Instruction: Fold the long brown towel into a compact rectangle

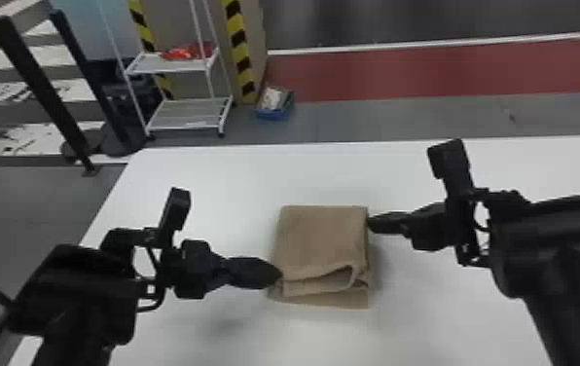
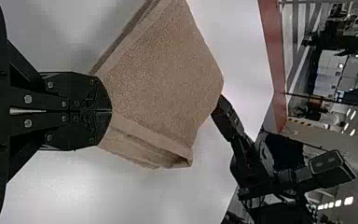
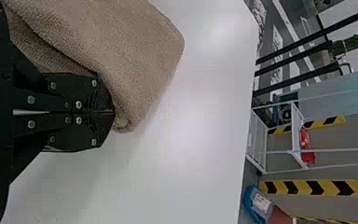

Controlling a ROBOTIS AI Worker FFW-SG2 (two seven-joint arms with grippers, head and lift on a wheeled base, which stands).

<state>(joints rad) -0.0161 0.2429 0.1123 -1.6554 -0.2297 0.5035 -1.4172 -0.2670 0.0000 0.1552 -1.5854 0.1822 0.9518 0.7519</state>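
Brown towel [image 1: 323, 238], folded, lies on white table [image 1: 216, 170] between your grippers. Your left gripper [image 1: 279, 276]: fingers together, tips at towel's left side, toward near end. Your right gripper [image 1: 370, 223]: fingers together, tips at towel's right side, toward far end. You cannot tell if either pinches cloth.

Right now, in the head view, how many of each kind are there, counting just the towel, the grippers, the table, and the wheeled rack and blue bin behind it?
Towel: 1
Grippers: 2 (left gripper, right gripper)
Table: 1
Rack: 1
Bin: 1
Total: 6
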